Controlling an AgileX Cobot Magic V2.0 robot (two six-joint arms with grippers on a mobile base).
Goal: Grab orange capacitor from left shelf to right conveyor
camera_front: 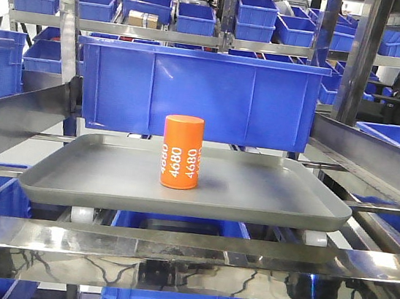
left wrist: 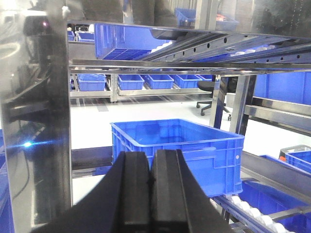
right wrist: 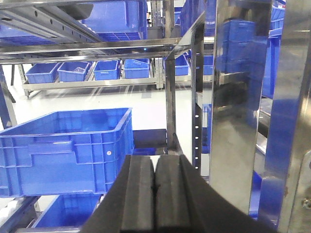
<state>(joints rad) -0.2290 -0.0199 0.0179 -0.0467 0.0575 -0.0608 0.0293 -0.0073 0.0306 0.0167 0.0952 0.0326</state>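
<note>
An orange capacitor (camera_front: pixel 181 151), a cylinder with white "4680" print, stands upright in the middle of a grey metal tray (camera_front: pixel 93 180) on the shelf rollers in the front view. Neither arm shows in that view. My left gripper (left wrist: pixel 151 160) is shut and empty in the left wrist view, pointing at a blue bin (left wrist: pixel 184 145). My right gripper (right wrist: pixel 154 165) is shut and empty in the right wrist view, beside a blue bin (right wrist: pixel 63 150) and a steel shelf post (right wrist: pixel 238 97). The capacitor shows in neither wrist view.
A large blue bin (camera_front: pixel 200 90) sits behind the tray. A steel rail (camera_front: pixel 171 256) crosses in front of the tray. Sloping steel side rails (camera_front: pixel 11 125) flank it. Racks with several blue bins fill the background. A steel post (left wrist: pixel 39 121) stands close left of the left gripper.
</note>
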